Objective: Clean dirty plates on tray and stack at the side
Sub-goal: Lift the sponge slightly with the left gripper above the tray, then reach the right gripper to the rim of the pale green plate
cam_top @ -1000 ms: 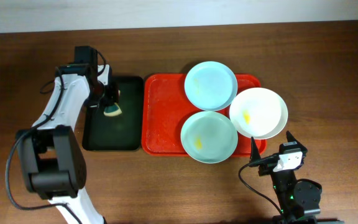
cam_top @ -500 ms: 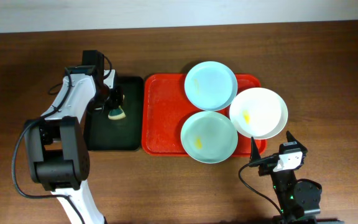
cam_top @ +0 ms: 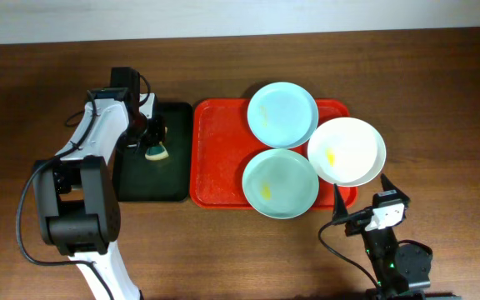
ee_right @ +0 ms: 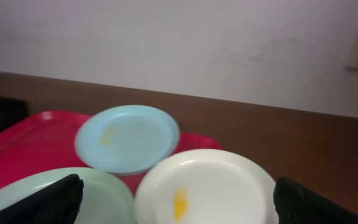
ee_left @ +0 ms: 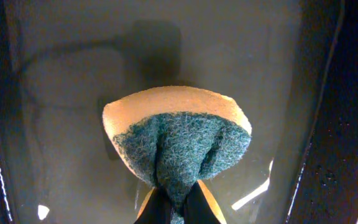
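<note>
The red tray [cam_top: 219,154] lies in the middle of the desk [cam_top: 440,92], its long axis running left to right, flat and rim up. All three plates sit face up, crowded onto its right half. The far plate [cam_top: 282,114], pale blue, reaches the tray's far rim. The near plate [cam_top: 280,183], mint, hangs over the near rim. The white plate [cam_top: 347,151] juts past the right rim over the desk. The three rims meet or slightly overlap where they come together; which one lies on top cannot be told. Each plate shows a small yellow smear [cam_top: 331,156], clearest on the white one. Just left of the tray lies a black tray [cam_top: 132,179], its long axis running front to back. The left hand [cam_top: 151,137] is over it, closed on a sponge [ee_left: 179,146], pinching it so that the green scouring face folds inward and the yellow side bulges out. The right hand [cam_top: 363,198] is at the desk's near edge, just short of the white plate and pointing at it, its fingers [ee_right: 55,199] spread wide with nothing between them.
</note>
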Action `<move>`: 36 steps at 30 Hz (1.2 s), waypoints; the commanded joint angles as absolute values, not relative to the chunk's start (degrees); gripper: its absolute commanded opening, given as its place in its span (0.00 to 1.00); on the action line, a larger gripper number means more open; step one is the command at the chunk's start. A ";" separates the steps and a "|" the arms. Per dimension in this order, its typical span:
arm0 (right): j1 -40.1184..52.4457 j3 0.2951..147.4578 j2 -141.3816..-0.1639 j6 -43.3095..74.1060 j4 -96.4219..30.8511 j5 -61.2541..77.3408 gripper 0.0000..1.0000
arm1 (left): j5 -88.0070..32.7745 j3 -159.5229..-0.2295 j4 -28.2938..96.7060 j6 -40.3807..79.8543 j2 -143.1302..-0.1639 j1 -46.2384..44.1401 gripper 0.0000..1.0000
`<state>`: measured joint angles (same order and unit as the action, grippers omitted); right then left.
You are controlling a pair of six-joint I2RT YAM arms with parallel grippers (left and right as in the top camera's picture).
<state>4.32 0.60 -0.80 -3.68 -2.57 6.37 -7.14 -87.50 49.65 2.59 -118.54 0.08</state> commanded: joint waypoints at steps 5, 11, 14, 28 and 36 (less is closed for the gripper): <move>4.43 2.85 -0.51 9.19 -7.35 17.80 0.98 | -7.77 -88.12 49.65 1.67 -118.72 -0.05 0.00; 4.43 21.12 -3.53 15.53 -21.39 13.61 0.98 | -7.79 -88.12 49.80 1.67 -118.72 -0.10 0.00; 4.43 34.59 -11.31 15.53 -26.57 12.86 0.98 | -7.79 -88.12 49.80 1.67 -118.72 -0.12 0.00; 4.43 79.40 -65.54 15.51 -71.85 19.22 0.98 | -7.75 -88.12 49.54 1.65 -118.72 -0.12 0.00; 5.58 79.37 -83.24 15.51 -75.00 21.52 0.71 | -7.75 -87.09 47.48 1.63 -119.09 -1.80 0.00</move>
<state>4.43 78.48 -79.20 15.38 -75.00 21.56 -7.11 -87.46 48.69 2.59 -118.54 -0.69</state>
